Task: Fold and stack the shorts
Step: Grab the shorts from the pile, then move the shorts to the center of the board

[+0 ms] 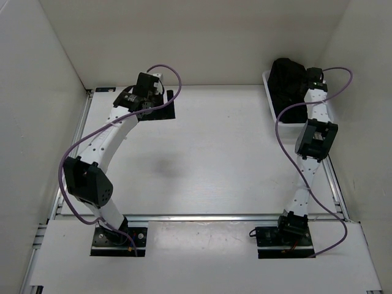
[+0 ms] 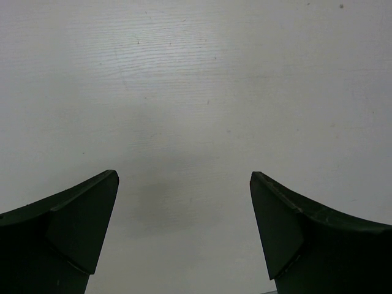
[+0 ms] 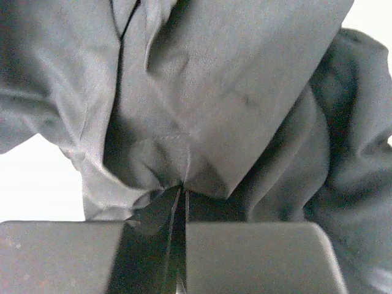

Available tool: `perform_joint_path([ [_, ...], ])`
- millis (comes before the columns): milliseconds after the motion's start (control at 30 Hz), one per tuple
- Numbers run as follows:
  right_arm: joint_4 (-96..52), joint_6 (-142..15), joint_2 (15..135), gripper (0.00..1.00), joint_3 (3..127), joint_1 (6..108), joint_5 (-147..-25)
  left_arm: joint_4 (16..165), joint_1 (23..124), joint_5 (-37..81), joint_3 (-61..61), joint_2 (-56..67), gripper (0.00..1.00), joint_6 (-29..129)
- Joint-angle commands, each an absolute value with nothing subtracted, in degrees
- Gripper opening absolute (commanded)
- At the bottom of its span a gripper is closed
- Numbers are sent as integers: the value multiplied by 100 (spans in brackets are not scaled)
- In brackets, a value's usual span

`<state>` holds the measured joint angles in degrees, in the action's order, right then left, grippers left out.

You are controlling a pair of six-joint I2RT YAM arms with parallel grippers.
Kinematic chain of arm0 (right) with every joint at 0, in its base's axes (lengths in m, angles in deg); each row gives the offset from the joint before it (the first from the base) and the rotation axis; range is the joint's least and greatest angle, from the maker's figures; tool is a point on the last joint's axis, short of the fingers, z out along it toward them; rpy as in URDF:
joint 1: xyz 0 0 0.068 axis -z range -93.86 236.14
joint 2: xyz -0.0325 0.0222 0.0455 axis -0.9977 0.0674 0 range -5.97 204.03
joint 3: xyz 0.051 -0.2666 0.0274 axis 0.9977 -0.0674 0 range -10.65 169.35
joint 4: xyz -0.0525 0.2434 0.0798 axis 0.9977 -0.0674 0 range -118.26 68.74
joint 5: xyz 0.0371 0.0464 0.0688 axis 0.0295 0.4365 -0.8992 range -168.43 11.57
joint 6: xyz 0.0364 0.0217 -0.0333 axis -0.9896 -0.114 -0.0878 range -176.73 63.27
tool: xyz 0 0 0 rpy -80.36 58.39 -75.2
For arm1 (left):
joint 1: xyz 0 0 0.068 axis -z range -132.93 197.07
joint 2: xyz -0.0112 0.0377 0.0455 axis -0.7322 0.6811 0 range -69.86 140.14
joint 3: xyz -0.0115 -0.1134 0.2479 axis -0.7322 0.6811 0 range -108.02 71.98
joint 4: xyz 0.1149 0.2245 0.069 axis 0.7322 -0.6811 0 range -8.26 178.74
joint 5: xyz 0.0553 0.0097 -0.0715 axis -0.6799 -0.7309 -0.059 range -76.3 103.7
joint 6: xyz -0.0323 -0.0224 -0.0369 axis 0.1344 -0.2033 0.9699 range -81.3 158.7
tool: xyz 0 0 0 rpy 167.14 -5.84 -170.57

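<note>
Right hand [image 3: 182, 228] pinching shorts [image 3: 233, 104], bunched just ahead

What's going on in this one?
The right tool is shut on a fold of the black shorts, which sit bunched in the white basket at the far right of the table. The left tool hangs open over bare tabletop, holding nothing. These shorts are not yet lifted out or folded.

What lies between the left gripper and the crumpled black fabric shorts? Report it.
Bare white tabletop separates left gripper from crumpled black fabric shorts, shown in top view.
</note>
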<state>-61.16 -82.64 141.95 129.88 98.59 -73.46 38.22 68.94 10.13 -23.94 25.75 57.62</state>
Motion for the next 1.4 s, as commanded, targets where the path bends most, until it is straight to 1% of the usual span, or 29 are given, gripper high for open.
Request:
perform_joint_path([
  [0, -5757, -8345, 12942, 0, 12674, 9844, -7605, 3873, 6913, 1115, -2610, 2260, 100, 5768],
  [67, -5756, -8293, 12545, 0, 12541, 9844, -7798, 3873, 6913, 1281, -2610, 2129, 100, 5769],
  [167, -5704, -8100, 11589, 0, 12471, 9792, -8026, 3873, 6860, 1518, -2488, 1979, 100, 5882],
  [233, -5756, -8020, 11226, 0, 12523, 9792, -8421, 3820, 6808, 1572, -2487, 1891, 100, 5935],
  [367, -5809, -7950, 10121, 0, 12523, 9687, -9018, 3539, 6694, 1634, -2540, 1680, 100, 6207],
  [467, -5809, -7827, 9653, 0, 12619, 9458, -9345, 3469, 6571, 1791, -2540, 1461, 100, 6208],
  [600, -5888, -7748, 9204, 0, 13278, 8827, -9741, 3416, 6570, 1853, -2479, 1083, 100, 6138],
  [700, -5888, -7687, 8931, 0, 13306, 8141, -9820, 3258, 6377, 1687, -2479, 819, 100, 6138],
  [733, -5888, -7625, 8731, 0, 12957, 7922, -9820, 3171, 6307, 1530, -2531, 818, 100, 6138],
  [767, -5888, -7564, 8607, 0, 12676, 7432, -9725, 3048, 6237, 1432, -2592, 818, 100, 6138],
  [833, -5827, -7336, 8378, 0, 11964, 6807, -9479, 2731, 5956, 1326, -2768, 749, 100, 6138],
  [867, -5827, -7213, 8194, 0, 11160, 6125, -9060, 2730, 5859, 1239, -2769, 696, 100, 6138],
  [933, -5704, -7159, 8113, 0, 10260, 5470, -8705, 2433, 5578, 1081, -3040, 695, 100, 6059],
  [967, -5704, -7246, 8052, 11, 9499, 4902, -8643, 2362, 5473, 1010, -3128, 695, 100, 5998],
  [1000, -5617, -7412, 8121, 33, 9187, 4652, -8643, 2309, 5376, 1010, -3216, 695, 100, 5997],
  [1033, -5616, -7414, 8200, 52, 8992, 4432, -8895, 2256, 5166, 1010, -3356, 695, 100, 5997],
  [1067, -5677, -7414, 8323, 75, 8816, 4056, -8845, 2151, 5068, 1131, -3418, 695, 100, 5997],
  [1133, -5966, -7501, 8159, 91, 8666, 3798, -8250, 2089, 4945, 1316, -3489, 695, 100, 5997],
  [1167, -5967, -7606, 8001, 98, 8517, 3797, -7986, 2089, 4944, 1378, -3411, 695, 100, 5945],
  [1200, -5967, -7685, 7808, 100, 8133, 3919, -7740, 2089, 4944, 1544, -3297, 608, 100, 5944],
  [1233, -5967, -7817, 7606, 100, 7920, 4077, -7737, 2141, 4944, 1641, -3148, 555, 98, 5892],
  [1267, -5967, -7879, 7195, 100, 7700, 4453, -7737, 2211, 5005, 1721, -2755, 485, 95, 5892],
  [1333, -5967, -7879, 6623, 98, 7043, 4789, -7737, 2386, 5128, 1940, -2270, 257, 83, 5944],
  [1367, -6115, -7879, 6463, 98, 6821, 4982, -7616, 2579, 5277, 2046, -2015, 186, 71, 5944],
])
